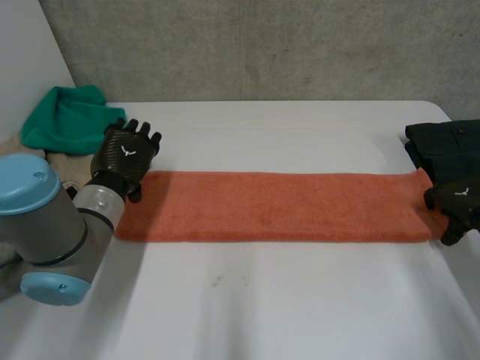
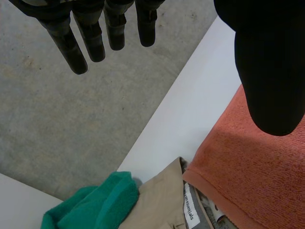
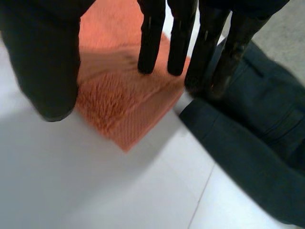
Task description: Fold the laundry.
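The long orange terry towel (image 1: 277, 206), folded into a narrow strip, lies flat across the white table (image 1: 262, 307), reaching from one of my hands to the other; my left hand (image 1: 126, 154) is at its left end, by the far corner. There the fingers (image 2: 66, 45) are straight and a little apart, and the thumb (image 2: 269, 71) is held well off from them over the orange pile, with nothing between them; whether the thumb touches the towel I cannot tell. Just beyond that end a beige garment (image 2: 157, 200) with a white label (image 2: 189, 204) lies against the towel's edge, and a crumpled green cloth (image 1: 67, 116) sits beside it at the table's far left corner. My right hand (image 1: 456, 204) is at the towel's right end, partly open with the towel between thumb and fingers; its fingertips point down where the towel meets a folded dark garment (image 3: 257, 143); the towel's corner lies on the table under the palm.
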